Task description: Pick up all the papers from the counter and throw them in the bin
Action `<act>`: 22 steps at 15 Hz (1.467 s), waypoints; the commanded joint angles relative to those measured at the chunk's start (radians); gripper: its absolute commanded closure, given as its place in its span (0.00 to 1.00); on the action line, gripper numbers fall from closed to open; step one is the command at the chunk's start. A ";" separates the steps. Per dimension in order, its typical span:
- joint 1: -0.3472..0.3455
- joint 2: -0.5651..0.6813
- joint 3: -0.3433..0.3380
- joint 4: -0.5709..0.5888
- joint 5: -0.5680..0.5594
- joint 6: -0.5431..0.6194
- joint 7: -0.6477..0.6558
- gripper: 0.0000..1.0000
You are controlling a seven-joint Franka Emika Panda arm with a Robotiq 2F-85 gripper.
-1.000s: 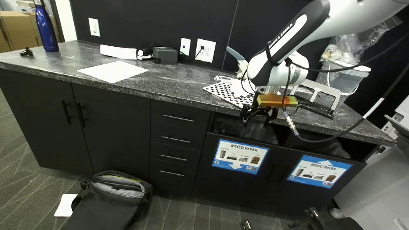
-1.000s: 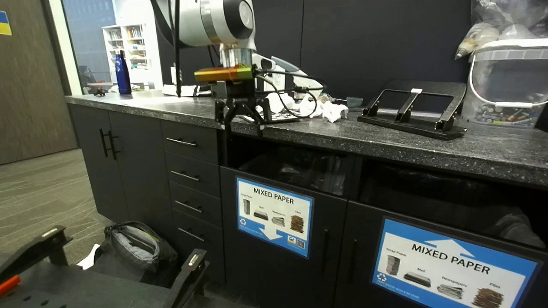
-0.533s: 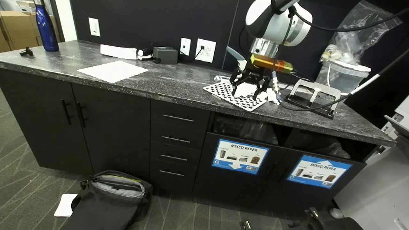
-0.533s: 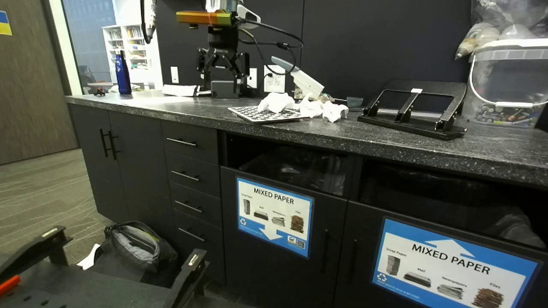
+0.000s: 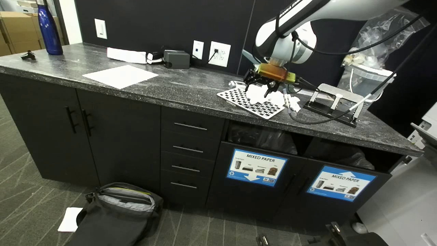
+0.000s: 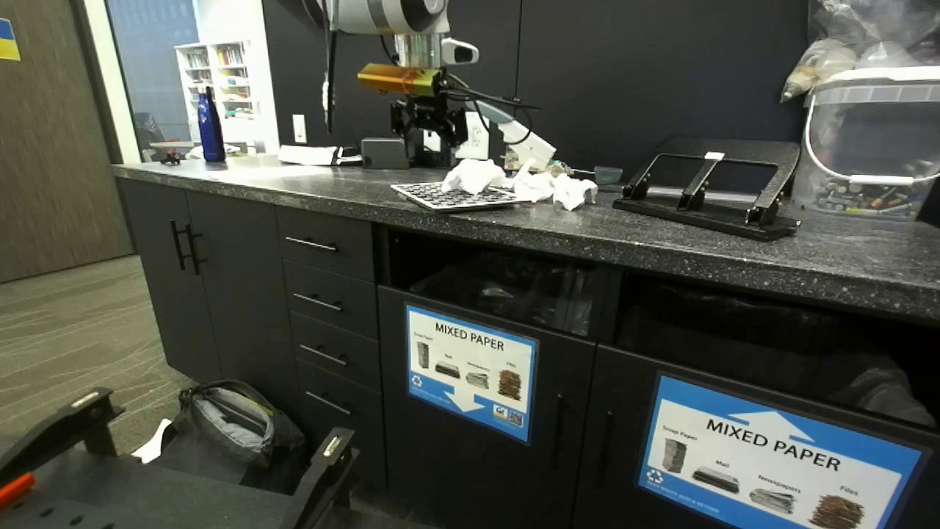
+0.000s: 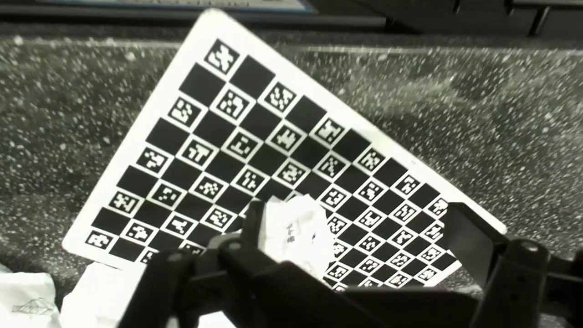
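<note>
Dark wall panels (image 5: 150, 20) back a long speckled worktop (image 5: 191, 89), its rear edge running along them. Two bins (image 5: 247, 194) are built in under its front edge, beside the drawers (image 5: 187, 150). They gape right below that edge, presumably so that waste can go straight over it and down. Both wear mixed-paper labels (image 5: 256, 167), so either seems fit for the job.

Above the worktop reaches the arm (image 5: 341, 12), wrist turned down, as suits picking from overhead. A black stand (image 6: 702, 181) takes up room towards the worktop's end above the bins and probably limits sweeping that way. Well apart, nearer the opposite end, a white sheet (image 5: 121, 76) lies flat; whether it counts as rubbish is unclear. A checkered board (image 7: 246, 146) lies slantwise, one corner at the front edge; I cannot tell if it overhangs.

Over the board hang the jaws, spread wide and holding nothing; that gap looks meant to straddle something soft before going down. Smallest are the papers (image 6: 534, 185), crumpled and white. One wad (image 6: 475, 176) sits on the board, and the wrist view shows it between the jaws, nearer one of them, so it seems the next target. Two others bunch next to it, towards the stand; a careless grip could drag a neighbour along or nip the board.
</note>
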 commanded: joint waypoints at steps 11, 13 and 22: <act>0.006 0.428 -0.109 0.507 -0.140 -0.016 0.092 0.33; 0.004 0.440 -0.107 0.542 -0.139 -0.049 0.092 0.50; 0.029 0.368 -0.126 0.475 -0.219 -0.110 0.059 0.94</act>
